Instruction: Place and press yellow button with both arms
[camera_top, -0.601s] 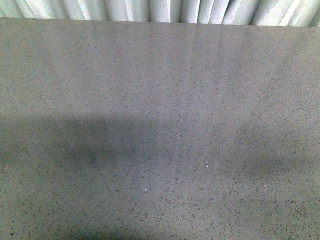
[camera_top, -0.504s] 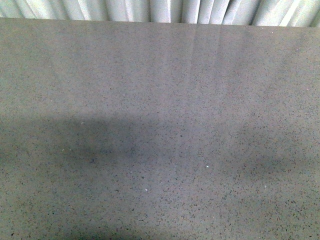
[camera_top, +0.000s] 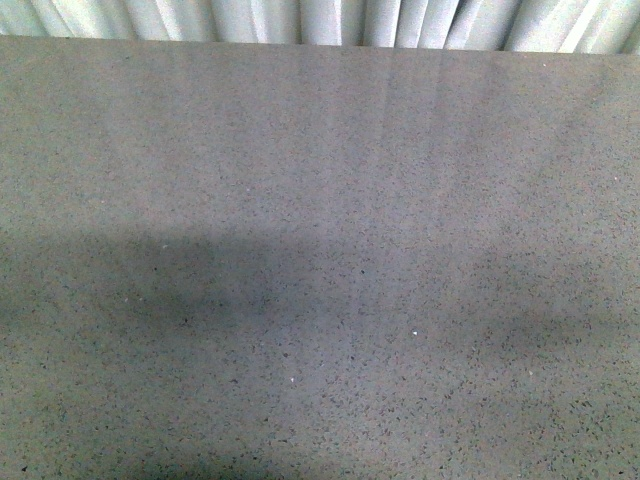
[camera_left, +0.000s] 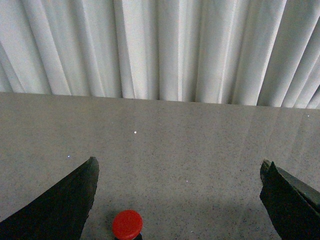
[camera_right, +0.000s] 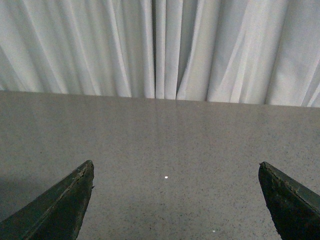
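Grey, dark-flecked stone makes up the counter (camera_top: 320, 200), which fills nearly the whole front view. A white pleated curtain (camera_top: 300, 20) hangs along its far edge. A broad soft shadow lies across the counter's near half, and a few tiny bright specks dot the surface.

In the left wrist view the left hand (camera_left: 178, 161) is spread wide, its two dark fingers (camera_left: 60, 205) far apart with bare counter between them. The button (camera_left: 127, 224) stands on the counter inside that gap, close to one finger and well apart from the other, touching neither. Its round cap looks red here rather than yellow, with a sliver of black collar just showing under it; the base is cut off by the picture's edge.

In the right wrist view the right hand (camera_right: 175, 164) is likewise spread wide over the counter, facing the curtain and gripping nothing.
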